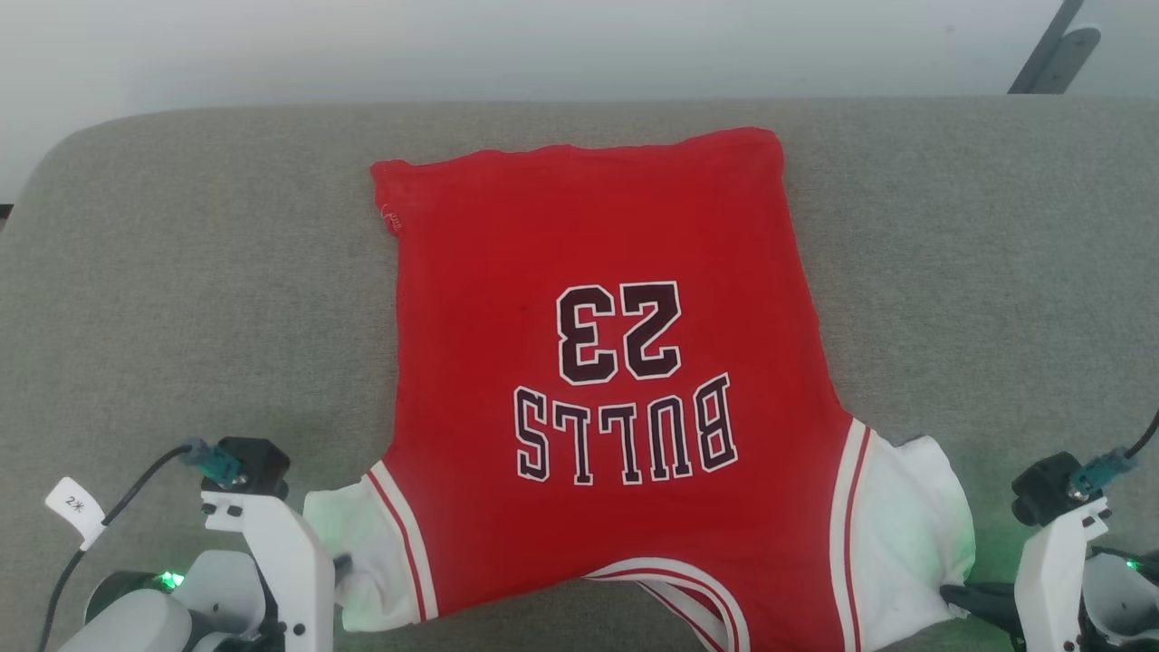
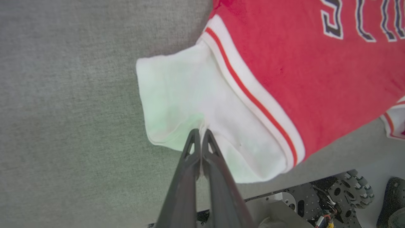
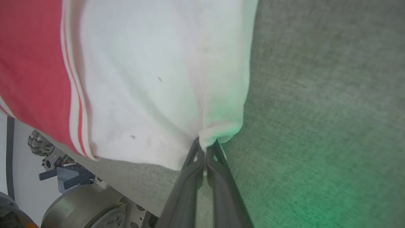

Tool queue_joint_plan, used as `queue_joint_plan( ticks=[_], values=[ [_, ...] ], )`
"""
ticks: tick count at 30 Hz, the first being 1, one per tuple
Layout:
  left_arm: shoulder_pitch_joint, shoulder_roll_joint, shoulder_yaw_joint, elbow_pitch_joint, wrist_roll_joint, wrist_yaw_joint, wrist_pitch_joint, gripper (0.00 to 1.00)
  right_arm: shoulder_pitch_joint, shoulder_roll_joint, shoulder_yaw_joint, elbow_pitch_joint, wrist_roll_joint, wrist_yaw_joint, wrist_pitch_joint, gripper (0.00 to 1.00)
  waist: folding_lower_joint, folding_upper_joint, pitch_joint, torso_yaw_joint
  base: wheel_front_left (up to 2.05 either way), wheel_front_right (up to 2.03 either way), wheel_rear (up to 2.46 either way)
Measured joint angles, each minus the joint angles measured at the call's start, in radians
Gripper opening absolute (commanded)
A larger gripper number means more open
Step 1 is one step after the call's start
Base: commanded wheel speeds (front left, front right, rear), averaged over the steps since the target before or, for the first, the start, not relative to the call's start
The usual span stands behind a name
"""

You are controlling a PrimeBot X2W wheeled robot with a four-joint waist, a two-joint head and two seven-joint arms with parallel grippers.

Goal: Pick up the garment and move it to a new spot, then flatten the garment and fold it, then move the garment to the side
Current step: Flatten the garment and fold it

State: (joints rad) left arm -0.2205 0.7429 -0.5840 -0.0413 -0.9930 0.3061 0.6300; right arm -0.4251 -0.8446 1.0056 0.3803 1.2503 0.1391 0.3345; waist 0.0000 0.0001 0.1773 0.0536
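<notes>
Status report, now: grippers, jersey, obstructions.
Left gripper shut on one white sleeve, right gripper on the other. Jersey spread on grey cushion, lettering up. No obstruction seen.

Grey fabric-covered surface point(image 1: 181, 272), pale wall point(image 1: 453, 45) behind, dark bracket point(image 1: 1055, 54) upper right

From above, the head camera sees the grey fabric worktop point(image 1: 181, 272); each wrist camera, close, shares one near-edge sleeve of the red jersey shirt point(image 1: 598, 235).

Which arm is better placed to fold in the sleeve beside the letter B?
Right: the right end effector is shut on the garment's white sleeve there; the left end effector grips the opposite sleeve.
</notes>
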Motion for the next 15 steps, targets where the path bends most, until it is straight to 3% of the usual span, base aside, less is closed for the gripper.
queue_joint_plan(
  ticks=[1,7,11,15],
  values=[
    [-0.004,-0.002,0.0,0.005,0.001,-0.006,-0.009,0.0,0.0,0.001,-0.005,0.0,-0.003,0.002,-0.001,1.0,0.0,0.0,0.001,-0.002,0.0,0.0,0.0],
    [-0.005,-0.026,0.008,0.018,0.009,-0.029,-0.074,0.0,-0.006,-0.003,-0.079,-0.041,-0.025,0.001,-0.055,1.0,0.0,-0.0001,-0.001,-0.013,0.0,0.0,0.0],
    [0.0,-0.028,0.01,0.022,0.016,-0.034,-0.101,0.0,-0.011,-0.031,-0.167,-0.072,-0.049,-0.008,-0.096,1.0,0.0,-0.0001,-0.005,-0.015,0.0,0.0,0.0],
    [0.0,-0.037,0.011,0.018,0.018,-0.039,-0.123,0.0,-0.037,-0.015,-0.267,-0.099,-0.102,-0.008,-0.144,1.0,0.0,-0.0001,-0.003,-0.012,0.0,0.0,0.0]
  ],
)
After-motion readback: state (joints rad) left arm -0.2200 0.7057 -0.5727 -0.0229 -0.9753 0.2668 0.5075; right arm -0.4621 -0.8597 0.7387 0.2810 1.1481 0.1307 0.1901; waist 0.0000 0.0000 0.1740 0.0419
